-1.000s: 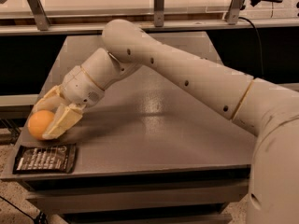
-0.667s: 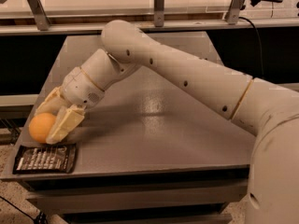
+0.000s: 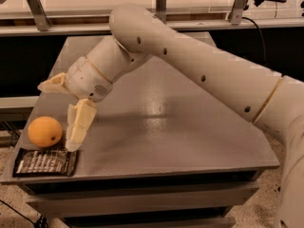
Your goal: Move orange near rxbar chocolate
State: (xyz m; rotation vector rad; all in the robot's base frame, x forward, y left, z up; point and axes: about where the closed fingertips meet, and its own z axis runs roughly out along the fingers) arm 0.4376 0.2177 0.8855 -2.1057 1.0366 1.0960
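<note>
The orange (image 3: 45, 131) sits on the grey table (image 3: 166, 127) at its front left corner. It is right behind the rxbar chocolate (image 3: 45, 161), a flat dark wrapper with white lettering lying at the table's front edge. My gripper (image 3: 56, 118) is open, just above and to the right of the orange. One finger (image 3: 78, 125) hangs down close beside the orange's right side. The other finger (image 3: 52, 83) points left above it. The gripper holds nothing.
The table's left and front edges run close to the orange and the bar. My arm (image 3: 199, 65) crosses the table from the right. A counter with metal posts (image 3: 35, 1) stands behind the table.
The gripper was closed around the orange. Now its fingers have spread and it has risen slightly. The orange has been let go and rests on the table behind the bar.
</note>
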